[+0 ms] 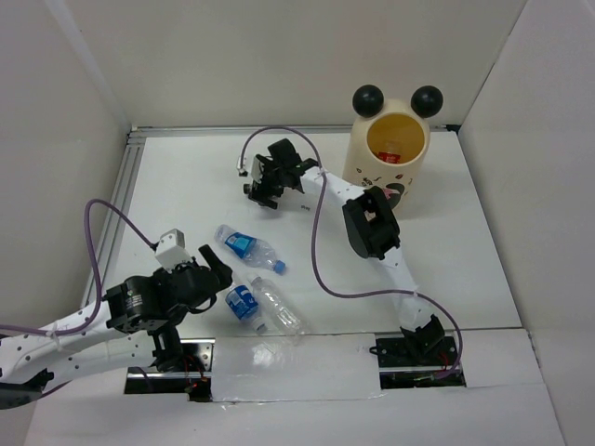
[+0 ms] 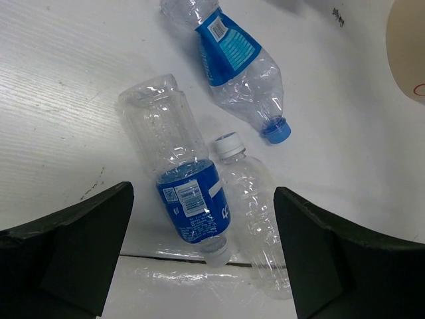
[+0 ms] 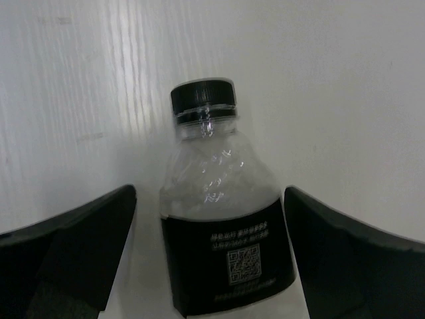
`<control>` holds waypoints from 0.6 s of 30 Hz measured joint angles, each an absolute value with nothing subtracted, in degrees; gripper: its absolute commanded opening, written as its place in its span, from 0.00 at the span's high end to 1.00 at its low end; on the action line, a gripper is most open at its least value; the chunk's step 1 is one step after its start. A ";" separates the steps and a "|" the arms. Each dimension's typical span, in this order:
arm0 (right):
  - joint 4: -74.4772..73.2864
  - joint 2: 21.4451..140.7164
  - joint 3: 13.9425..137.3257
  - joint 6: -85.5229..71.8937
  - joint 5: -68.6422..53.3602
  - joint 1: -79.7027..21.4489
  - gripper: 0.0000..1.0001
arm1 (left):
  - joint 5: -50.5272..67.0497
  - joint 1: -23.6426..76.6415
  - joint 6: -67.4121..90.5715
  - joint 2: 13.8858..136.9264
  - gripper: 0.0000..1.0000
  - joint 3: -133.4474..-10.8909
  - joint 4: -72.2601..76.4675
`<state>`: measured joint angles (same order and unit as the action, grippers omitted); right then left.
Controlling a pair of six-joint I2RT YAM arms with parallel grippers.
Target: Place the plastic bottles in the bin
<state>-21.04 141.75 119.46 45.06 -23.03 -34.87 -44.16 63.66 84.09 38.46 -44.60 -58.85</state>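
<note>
Left of the bin (image 1: 357,165), the right gripper (image 3: 210,199), spread wide, straddles the black-labelled bottle (image 3: 229,266); it should close squarely across the label. The left gripper (image 2: 204,193) gapes wide.

Three bottles (image 1: 244,302) lie together near-left on the table (image 1: 465,260); a fourth bottle (image 3: 222,219) far-centre, left of the bin (image 1: 395,153).
</note>
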 measured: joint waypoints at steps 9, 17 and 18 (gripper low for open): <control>-23.31 143.17 121.03 47.68 -24.56 -33.06 0.55 | -44.18 63.66 84.01 39.05 0.01 -44.60 -58.26; -32.77 129.10 115.46 45.56 -31.40 -32.88 0.59 | -42.96 63.66 84.25 41.34 0.01 -44.07 -55.16; -33.01 125.99 115.33 44.77 -32.14 -33.04 0.59 | -42.48 63.66 84.29 41.98 0.01 -43.86 -54.83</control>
<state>-33.01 125.99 115.33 44.77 -32.14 -33.04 -42.48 63.66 84.29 41.98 -43.86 -54.83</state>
